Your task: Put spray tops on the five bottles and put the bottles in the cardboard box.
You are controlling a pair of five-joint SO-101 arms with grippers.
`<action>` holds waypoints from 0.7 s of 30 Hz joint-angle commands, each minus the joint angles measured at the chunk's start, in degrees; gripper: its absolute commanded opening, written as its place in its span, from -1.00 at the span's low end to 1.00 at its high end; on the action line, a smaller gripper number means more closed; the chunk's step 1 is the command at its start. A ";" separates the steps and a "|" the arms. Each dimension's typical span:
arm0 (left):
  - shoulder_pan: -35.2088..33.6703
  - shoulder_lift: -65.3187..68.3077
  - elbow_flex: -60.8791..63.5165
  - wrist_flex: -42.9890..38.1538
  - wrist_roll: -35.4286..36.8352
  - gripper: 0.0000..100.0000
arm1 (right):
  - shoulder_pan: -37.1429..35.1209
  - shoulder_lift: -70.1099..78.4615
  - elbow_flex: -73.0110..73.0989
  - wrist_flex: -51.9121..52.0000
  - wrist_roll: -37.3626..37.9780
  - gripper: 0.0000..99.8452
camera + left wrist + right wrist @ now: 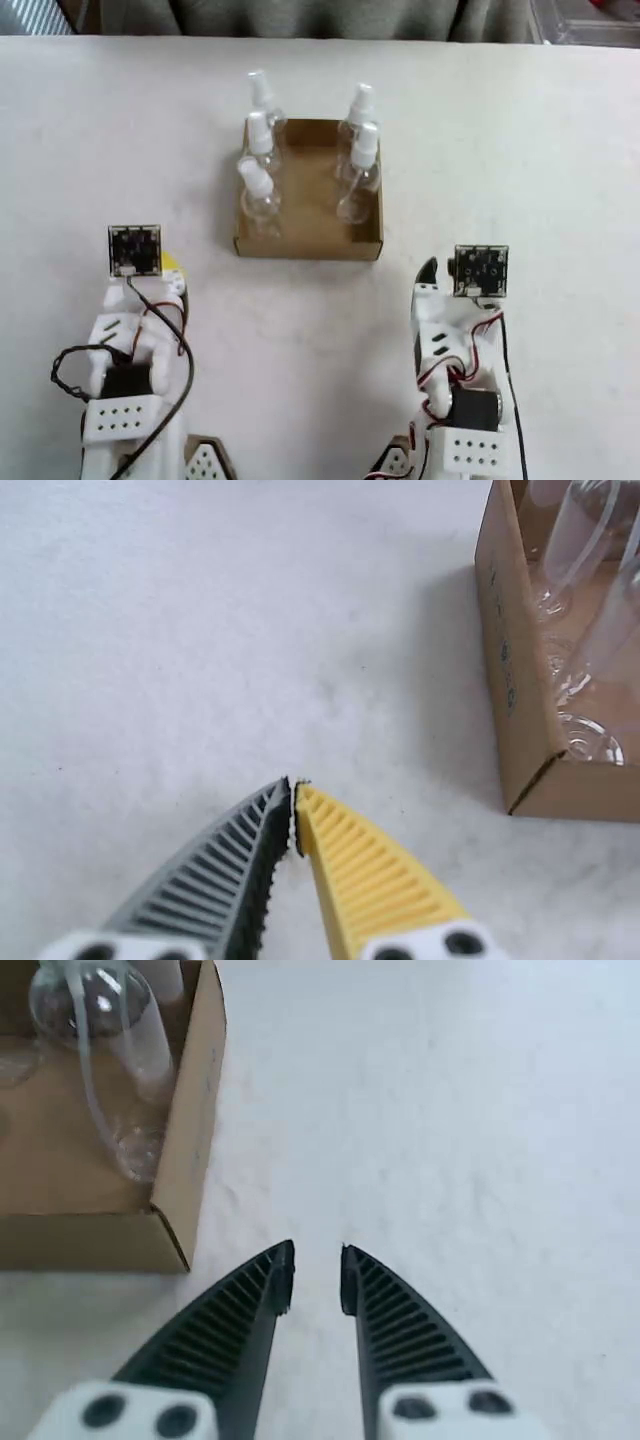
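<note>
Standing spray-topped in the cardboard box (300,248), all five bottles (258,195) are seemingly calling for no further move; left hand (294,783) closed, right hand (315,1252) slightly parted, both empty.

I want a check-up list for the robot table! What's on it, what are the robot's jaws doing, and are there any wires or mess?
Surface: white table, slightly mottled.
Job's things: five bottles, all wearing spray tops, standing in the open cardboard box.
Clutter: nothing seen.
Jaws: left jaws shut, tips touching, over the table near a box corner; right jaws a little open, holding nothing, over the table beside the box.
Cables: black and red wires loop along both arms, apart from the box.
Surroundings: grey fabric past the table's far edge.
</note>
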 commanded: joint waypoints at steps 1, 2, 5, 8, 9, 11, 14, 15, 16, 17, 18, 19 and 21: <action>-0.22 0.40 -0.18 -1.41 -0.44 -0.96 | -0.57 -1.54 0.62 0.31 0.18 -0.90; -0.22 0.40 -0.18 -1.41 -0.44 -0.96 | -0.57 -1.19 0.62 0.57 0.18 -0.90; -0.22 0.40 -0.18 -1.41 -0.44 -0.96 | -0.57 -1.27 0.62 3.12 0.18 -0.90; -0.22 0.40 -0.18 -1.41 -0.44 -0.96 | -1.27 -1.27 0.70 6.90 0.18 -0.90; -0.22 0.40 -0.18 -1.32 -0.44 -0.96 | -1.80 -1.27 0.70 8.40 0.18 -0.90; -0.22 0.40 -0.18 -1.32 -0.44 -0.96 | -1.63 -1.27 0.70 9.27 0.18 -0.90; -0.22 0.40 -0.18 -1.23 -0.44 -0.96 | -3.03 -1.19 0.70 10.15 -0.09 -0.90; -0.22 0.40 -0.18 -1.14 -0.44 -0.96 | -3.47 -1.19 0.70 11.30 0.09 -0.90; -0.22 0.40 -0.18 -1.14 -0.44 -0.96 | -3.47 -1.19 0.70 12.79 0.09 -0.90; -0.22 0.40 -0.18 -1.05 -0.44 -0.96 | -3.47 -1.19 0.70 14.37 0.09 -0.90; -0.22 0.40 -0.18 -1.05 -0.44 -0.96 | -3.47 -1.19 0.70 15.96 0.09 -0.90; -0.22 0.40 -0.18 -1.05 -0.44 -0.96 | -3.47 -1.19 0.70 17.71 0.18 -0.90; -0.22 0.40 -0.18 -1.05 -0.44 -0.96 | -3.47 -1.27 0.70 20.79 0.18 -0.90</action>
